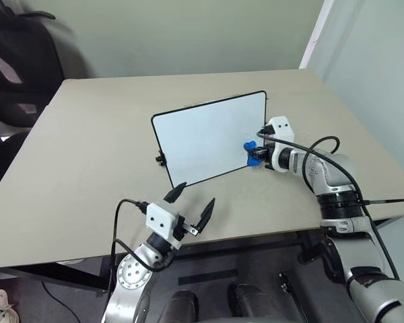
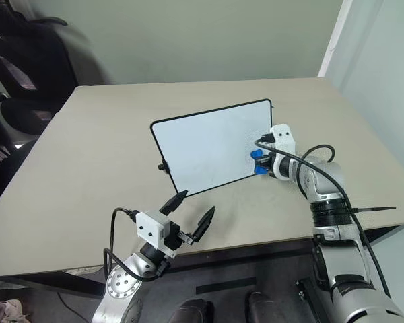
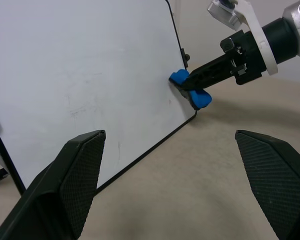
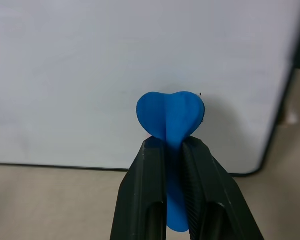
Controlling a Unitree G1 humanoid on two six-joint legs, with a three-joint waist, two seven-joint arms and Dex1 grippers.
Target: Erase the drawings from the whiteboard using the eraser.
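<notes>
The whiteboard (image 1: 202, 138) stands propped and tilted near the middle of the table, its face white with only faint smudges. My right gripper (image 1: 254, 153) is shut on the blue eraser (image 4: 170, 112) and presses it against the board's face close to the lower right corner. The drawings are hidden; no red line shows beside the eraser. My left gripper (image 1: 196, 194) hovers open near the table's front edge, in front of the board, with nothing between its fingers. In the left wrist view, the eraser (image 3: 202, 99) sits on the board (image 3: 90, 75) just above its bottom frame.
The beige table (image 1: 87, 168) reaches well beyond the board on every side. Black office chairs (image 1: 13, 67) stand past its far left corner. A pale wall runs along the table's right side.
</notes>
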